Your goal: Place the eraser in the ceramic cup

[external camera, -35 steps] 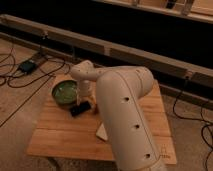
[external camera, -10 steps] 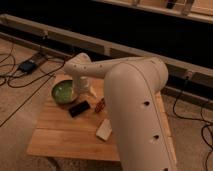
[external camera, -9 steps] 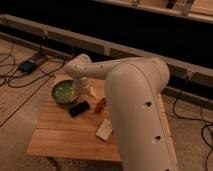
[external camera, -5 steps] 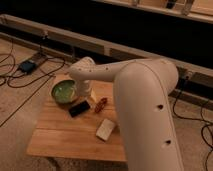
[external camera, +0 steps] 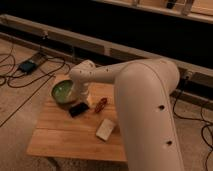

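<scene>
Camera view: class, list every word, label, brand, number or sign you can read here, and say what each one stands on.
No text can be read anywhere in this view.
eraser: no lettering shows.
pale flat block: no marking can be made out.
robot arm: no label or logo shows, only small dark dots.
gripper, low over the table between the green bowl and the eraser: no marking shows.

Wooden table (external camera: 65, 141) on pale floor (external camera: 19, 131); cables (external camera: 50, 71) at left; dark wall (external camera: 100, 20), pale rail (external camera: 127, 51) behind. Gripper (external camera: 84, 98) low over table.
</scene>
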`<state>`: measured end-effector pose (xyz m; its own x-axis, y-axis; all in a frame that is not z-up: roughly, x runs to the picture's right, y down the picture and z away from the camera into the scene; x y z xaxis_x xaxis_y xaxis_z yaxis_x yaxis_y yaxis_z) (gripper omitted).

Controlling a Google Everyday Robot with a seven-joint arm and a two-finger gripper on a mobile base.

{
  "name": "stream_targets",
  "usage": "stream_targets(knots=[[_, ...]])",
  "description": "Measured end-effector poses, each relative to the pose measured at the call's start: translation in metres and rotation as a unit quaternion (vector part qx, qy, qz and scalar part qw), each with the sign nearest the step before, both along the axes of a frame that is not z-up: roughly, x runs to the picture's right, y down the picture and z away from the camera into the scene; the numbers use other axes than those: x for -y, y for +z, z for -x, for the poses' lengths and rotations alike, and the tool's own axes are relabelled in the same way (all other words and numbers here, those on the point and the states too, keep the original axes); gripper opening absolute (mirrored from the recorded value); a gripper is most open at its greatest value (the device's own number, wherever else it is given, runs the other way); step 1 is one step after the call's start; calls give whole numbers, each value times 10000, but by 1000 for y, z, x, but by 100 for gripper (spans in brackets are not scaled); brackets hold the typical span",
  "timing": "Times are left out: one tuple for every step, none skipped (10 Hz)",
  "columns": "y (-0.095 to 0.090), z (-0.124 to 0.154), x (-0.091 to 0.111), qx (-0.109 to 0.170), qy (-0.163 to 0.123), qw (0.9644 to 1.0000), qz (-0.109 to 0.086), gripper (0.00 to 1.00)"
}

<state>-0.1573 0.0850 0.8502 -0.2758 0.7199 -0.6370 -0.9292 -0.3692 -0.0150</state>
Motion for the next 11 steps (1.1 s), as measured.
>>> stream_targets(knots=[[3,1,-2,-16,227,9997,42,80],[9,-2,-6,-79,470,9988,128,80],[20,-10,-13,-197,697,9971,252,80],[26,-14,-18,-273,812,9957,360,80],[32,-18,-24,-341,882,9944,468,80],[37,-24,-29,-412,945,9931,564,80],[39,-29,-32,-451,982,9922,616,80],[41,-32,-35,-470,996,9917,667,80],[42,-36,-38,-491,1015,9911,714,80],[43,-39,-39,-508,1034,9906,735,80],[45,-41,-40,-518,1038,9903,761,80]])
